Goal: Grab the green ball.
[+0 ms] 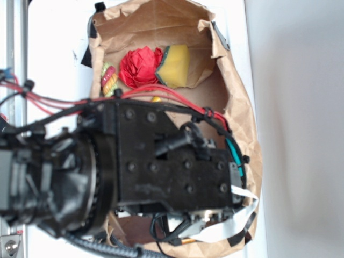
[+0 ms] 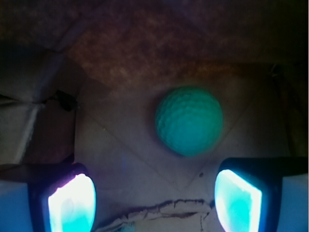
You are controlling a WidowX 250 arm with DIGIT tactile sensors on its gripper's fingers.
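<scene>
The gripper (image 2: 154,198) is spread wide just before the small round dimpled green ball (image 2: 189,121), probably so its fingers can pass around it.

a brown paper bag (image 1: 236,107) lies open, holding a red fabric flower (image 1: 140,65), a yellow sponge (image 1: 174,66) touching it, and a striped toy (image 1: 109,79).
</scene>
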